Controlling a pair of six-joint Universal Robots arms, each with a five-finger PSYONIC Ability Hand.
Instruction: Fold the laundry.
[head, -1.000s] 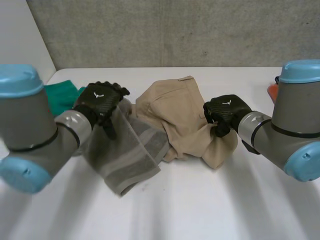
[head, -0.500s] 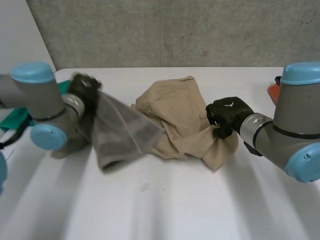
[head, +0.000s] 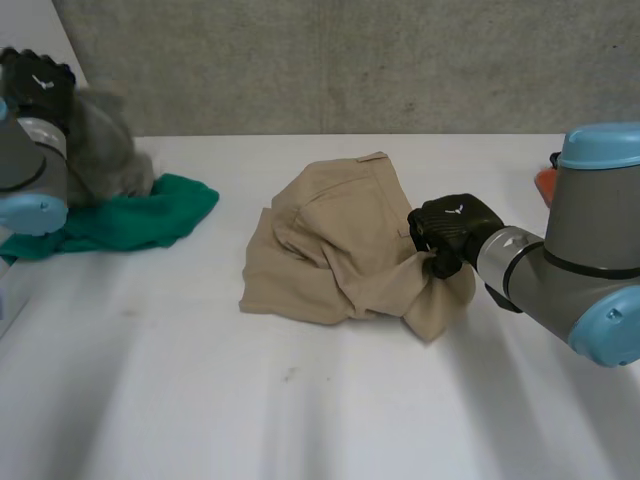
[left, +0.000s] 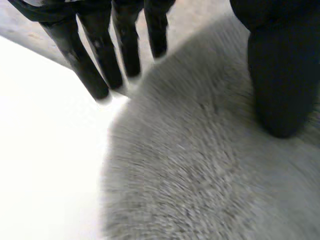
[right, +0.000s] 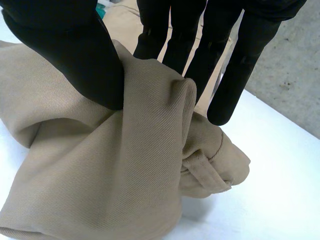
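Head view: the crumpled beige cotton trousers (head: 335, 245) lie mid-tabletop on the white table (head: 320, 410), nearer its far edge. The right hand (head: 450, 228) grasps their right-hand bunch; in the right wrist view its thumb and fingers (right: 185, 35) pinch a fold of the trousers (right: 100, 170). Over the tabletop's far left corner the left hand (head: 35, 82) holds up a fuzzy grey towel (head: 105, 150), its thumb (left: 280, 75) pressed into the towel's pile (left: 200, 175), above a rumpled green cloth (head: 140, 215).
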